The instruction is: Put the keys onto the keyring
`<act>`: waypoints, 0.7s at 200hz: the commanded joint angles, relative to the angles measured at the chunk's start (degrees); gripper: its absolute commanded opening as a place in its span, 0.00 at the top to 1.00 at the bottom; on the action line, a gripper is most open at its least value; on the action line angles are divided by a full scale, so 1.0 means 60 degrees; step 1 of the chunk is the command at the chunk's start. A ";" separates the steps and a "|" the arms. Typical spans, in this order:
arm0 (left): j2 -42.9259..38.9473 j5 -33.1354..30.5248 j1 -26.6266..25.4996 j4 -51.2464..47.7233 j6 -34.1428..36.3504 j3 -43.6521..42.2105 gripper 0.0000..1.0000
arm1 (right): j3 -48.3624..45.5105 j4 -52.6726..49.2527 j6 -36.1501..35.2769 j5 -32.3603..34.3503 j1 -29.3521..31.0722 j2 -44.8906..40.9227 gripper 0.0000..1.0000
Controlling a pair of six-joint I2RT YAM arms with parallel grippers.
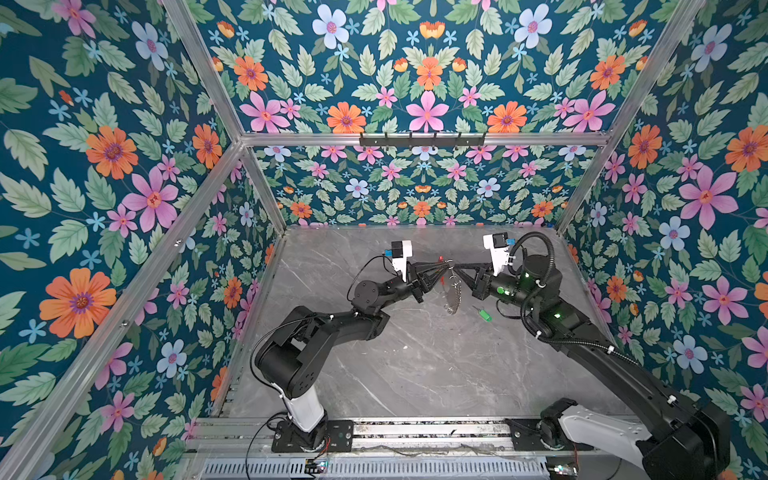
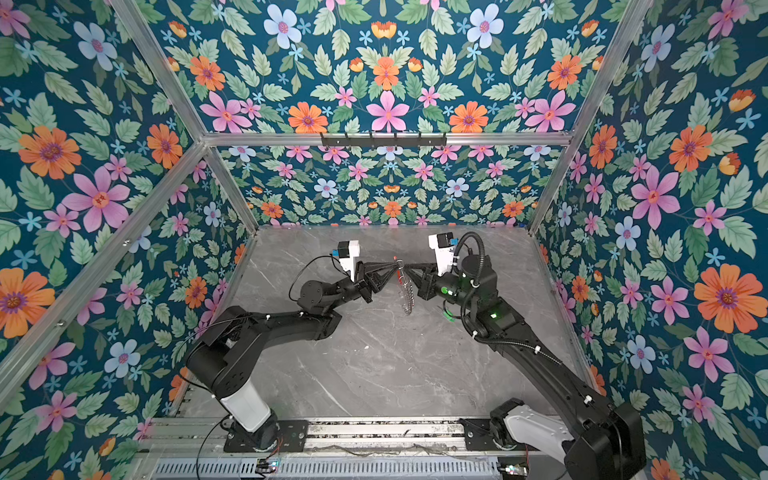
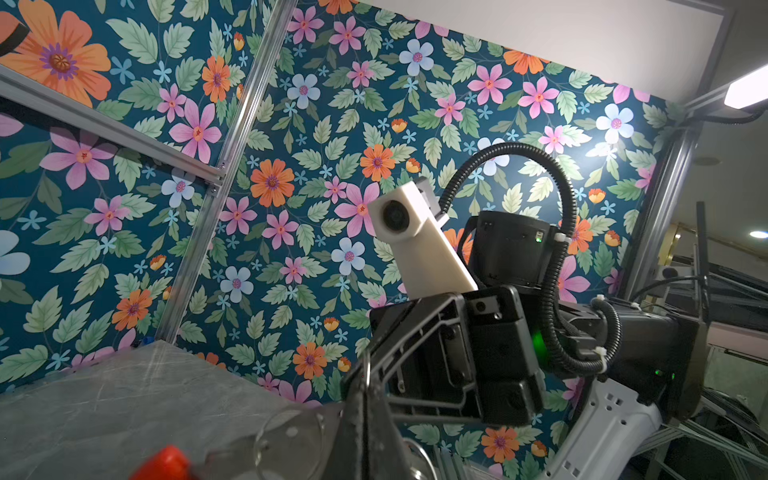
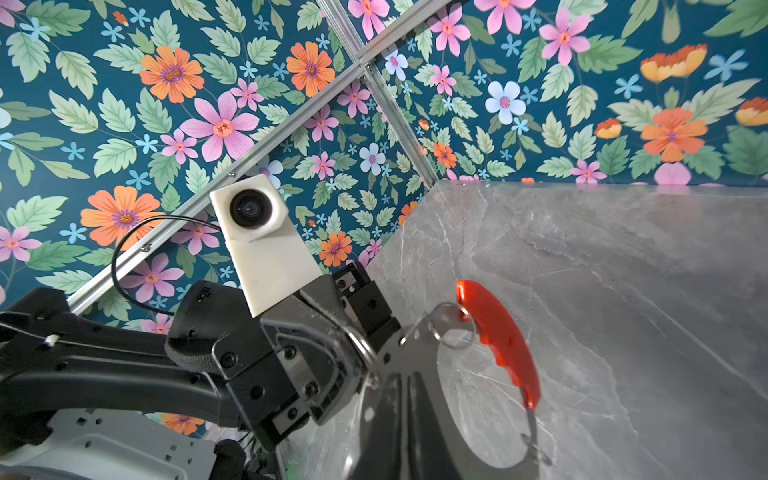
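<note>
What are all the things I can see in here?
keyring: one, grey with a red arc and silver loops, held in the air between both grippers
key: one, green head, lying on the table, right of the keyring in a top view
table: one, grey marble, under everything
hook rack: one, black, on the back wall's rail
walls: blue with flowers, around the table
left gripper: one, black, shut on the keyring
right gripper: one, black, shut on the keyring

Keyring [image 1: 452, 300] grey w/ red arc; key [image 1: 484, 315] green; table [image 1: 415, 365] grey marbled; walls [image 1: 124, 166] teal floral.
</note>
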 commanded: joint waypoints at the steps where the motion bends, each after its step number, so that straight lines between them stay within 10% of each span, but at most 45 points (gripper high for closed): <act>1: -0.0068 0.0095 0.0003 0.0614 -0.0145 0.0042 1.00 | -0.0090 0.0021 -0.0178 -0.0479 -0.0254 -0.0248 0.88; 140: 0.0364 0.0366 -0.0076 0.0628 -0.0603 0.0541 1.00 | 0.0500 0.0776 0.0077 -0.2042 -0.0272 0.0501 0.88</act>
